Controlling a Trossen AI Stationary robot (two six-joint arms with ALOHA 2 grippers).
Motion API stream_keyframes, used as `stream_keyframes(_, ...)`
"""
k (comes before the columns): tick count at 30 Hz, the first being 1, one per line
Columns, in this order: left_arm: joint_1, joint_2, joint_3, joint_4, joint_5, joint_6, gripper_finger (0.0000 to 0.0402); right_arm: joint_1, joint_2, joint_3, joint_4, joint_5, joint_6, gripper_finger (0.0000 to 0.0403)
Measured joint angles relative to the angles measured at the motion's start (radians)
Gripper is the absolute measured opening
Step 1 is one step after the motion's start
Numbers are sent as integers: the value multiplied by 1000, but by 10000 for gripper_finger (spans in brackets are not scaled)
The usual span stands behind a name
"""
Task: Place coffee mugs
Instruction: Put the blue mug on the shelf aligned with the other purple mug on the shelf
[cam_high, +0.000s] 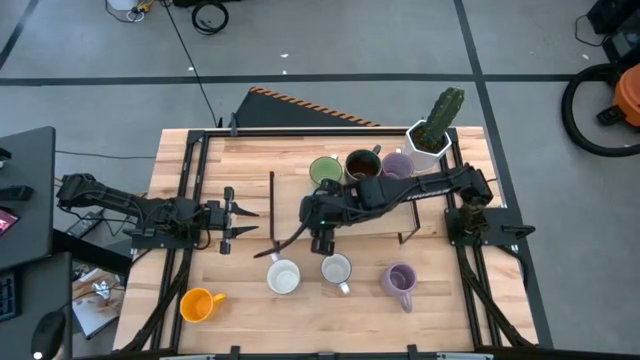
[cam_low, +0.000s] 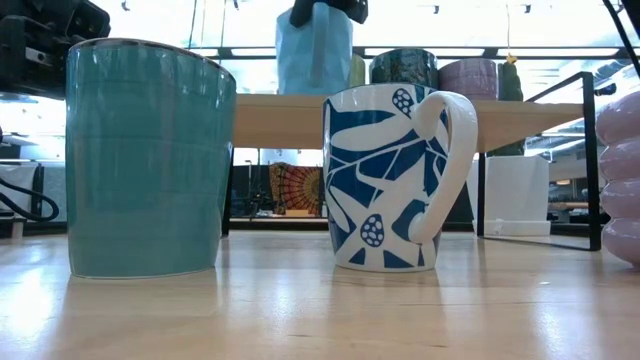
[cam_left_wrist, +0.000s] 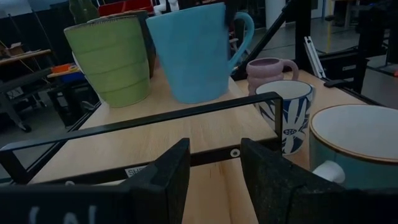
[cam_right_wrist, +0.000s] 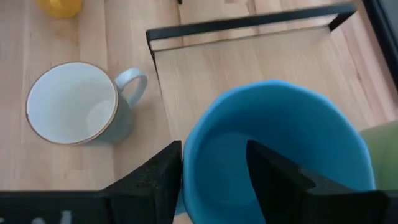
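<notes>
**Blue mug, right claw closing on its rim**

Right claw is closing on the rim of the blue mug, one finger inside, one outside. That mug stands on the raised shelf, touching or just beside the green mug. Below the claw on the counter sit a teal mug and a blue-and-white mug, a lavender mug beyond them. Left claw waits well apart, fingers parted, empty. An orange mug lies near it.

Pale wood-grain table, glossy glazed blue-patterned mug, matt ribbed green mug, black metal rack frame
</notes>
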Motion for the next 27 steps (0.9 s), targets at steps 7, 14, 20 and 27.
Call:
stream_keyframes(7, 0, 0, 0, 0, 0, 0, 148, -5, -1, 0, -12, -13, 2, 152)
stream_keyframes(14, 0, 0, 0, 0, 0, 0, 148, -5, -1, 0, -12, -19, 5, 115)
stream_keyframes(20, 0, 0, 0, 0, 0, 0, 148, -5, 0, -2, 15, -46, 6, 77)
stream_keyframes(27, 0, 0, 0, 0, 0, 0, 148, -4, -1, -2, 18, -64, 1, 37)
